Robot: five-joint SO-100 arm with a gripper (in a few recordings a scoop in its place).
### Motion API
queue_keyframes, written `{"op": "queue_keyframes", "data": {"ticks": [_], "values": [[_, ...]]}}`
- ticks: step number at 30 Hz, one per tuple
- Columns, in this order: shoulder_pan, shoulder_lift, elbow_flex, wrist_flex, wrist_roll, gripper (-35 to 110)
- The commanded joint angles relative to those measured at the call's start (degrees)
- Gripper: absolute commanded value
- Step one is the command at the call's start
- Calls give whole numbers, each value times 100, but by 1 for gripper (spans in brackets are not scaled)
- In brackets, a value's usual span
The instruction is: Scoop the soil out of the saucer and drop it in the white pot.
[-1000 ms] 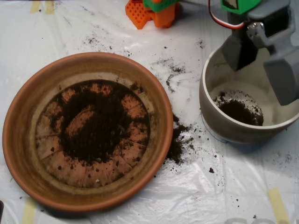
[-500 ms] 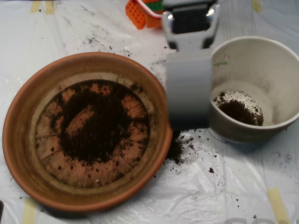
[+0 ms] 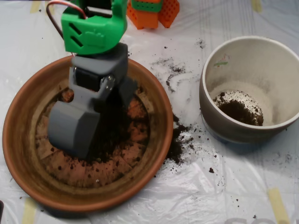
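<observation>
Wrinkled white plastic sheet [image 3: 233, 196], yellow tape [image 3: 279, 205]

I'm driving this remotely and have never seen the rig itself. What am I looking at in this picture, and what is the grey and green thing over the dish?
This is one fixed camera looking straight down at a table covered in white plastic sheet. The grey and green thing is a small robot arm; its grey end is a clamshell scoop, now above the saucer, a wide terracotta dish with dark soil on its bottom. To the right stands the white pot, holding a little soil already. Some spilled soil lies between the two. Orange plastic parts sit at the top edge.
</observation>
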Motion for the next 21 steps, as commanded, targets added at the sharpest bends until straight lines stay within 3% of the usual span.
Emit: {"op": "queue_keyframes", "data": {"ticks": [1, 9, 21], "values": [[316, 316, 589, -264, -123, 50], [527, 422, 2074, -940, -378, 54], [677, -1002, 1547, -809, -448, 58]]}}
